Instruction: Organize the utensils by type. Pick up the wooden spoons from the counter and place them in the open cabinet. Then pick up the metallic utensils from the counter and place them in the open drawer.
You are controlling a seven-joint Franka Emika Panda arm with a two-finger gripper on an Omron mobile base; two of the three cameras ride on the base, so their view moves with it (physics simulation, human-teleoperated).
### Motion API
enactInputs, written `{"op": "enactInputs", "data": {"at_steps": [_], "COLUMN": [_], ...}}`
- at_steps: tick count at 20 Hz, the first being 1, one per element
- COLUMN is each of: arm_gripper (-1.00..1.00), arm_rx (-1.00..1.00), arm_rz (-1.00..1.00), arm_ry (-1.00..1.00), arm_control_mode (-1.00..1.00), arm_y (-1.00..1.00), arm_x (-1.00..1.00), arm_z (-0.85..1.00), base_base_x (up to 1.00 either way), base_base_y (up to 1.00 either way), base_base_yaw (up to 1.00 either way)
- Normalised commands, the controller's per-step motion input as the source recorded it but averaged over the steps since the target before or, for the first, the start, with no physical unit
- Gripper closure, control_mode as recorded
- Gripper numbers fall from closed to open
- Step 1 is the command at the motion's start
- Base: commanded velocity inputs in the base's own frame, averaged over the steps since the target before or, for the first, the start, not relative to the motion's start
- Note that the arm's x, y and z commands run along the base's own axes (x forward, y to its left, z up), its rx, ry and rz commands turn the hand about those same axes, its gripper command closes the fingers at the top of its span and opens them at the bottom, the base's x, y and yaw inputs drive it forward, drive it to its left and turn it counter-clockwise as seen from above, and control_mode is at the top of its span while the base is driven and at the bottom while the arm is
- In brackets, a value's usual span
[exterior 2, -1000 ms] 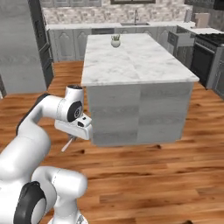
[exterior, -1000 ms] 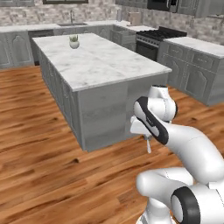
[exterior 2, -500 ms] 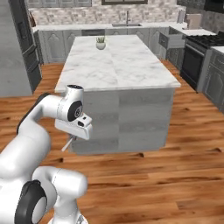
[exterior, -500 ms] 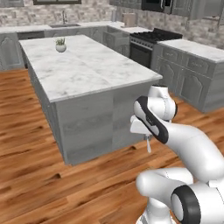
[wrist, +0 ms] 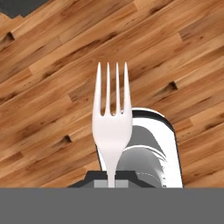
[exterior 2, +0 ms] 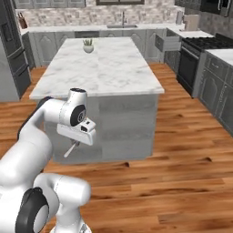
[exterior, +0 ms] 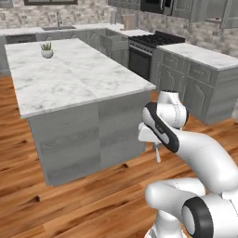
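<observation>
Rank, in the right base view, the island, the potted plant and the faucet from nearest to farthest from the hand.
1. Island: directly ahead of the hand, which holds a fork.
2. Potted plant: on the island's far end.
3. Faucet: at the back counter, beyond the island.

White fork [wrist: 111, 127], four tines fwd, above wood floor; drawer [exterior 2: 166, 43] open.

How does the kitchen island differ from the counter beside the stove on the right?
The island stands free on the wood floor with flat panelled sides; the counter beside the stove runs along the wall over arched-panel cabinet doors. The island bears a small potted plant; I see nothing on that counter. The island's top is broader. Both have white marble tops on grey bases.
</observation>
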Motion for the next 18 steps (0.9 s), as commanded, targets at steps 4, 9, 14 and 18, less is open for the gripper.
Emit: {"op": "enactInputs", "data": {"at_steps": [4, 9, 14, 18], "arm_gripper": [1.0, 1.0, 1.0, 1.0], "arm_rx": [0.0, 0.0, 0.0, 0.0], "arm_rz": [0.0, 0.0, 0.0, 0.0], "arm_ry": [0.0, 0.0, 0.0, 0.0], "arm_control_mode": [1.0, 1.0, 1.0, 1.0], "arm_y": [0.0, 0.0, 0.0, 0.0], "arm_x": [0.0, 0.0, 0.0, 0.0], "arm_z": [0.0, 0.0, 0.0, 0.0], "base_base_x": [0.52, 0.52, 0.54, 0.59], "base_base_y": [-0.65, -0.65, -0.66, -0.68], "base_base_yaw": [0.0, 0.0, 0.0, 0.0]}}
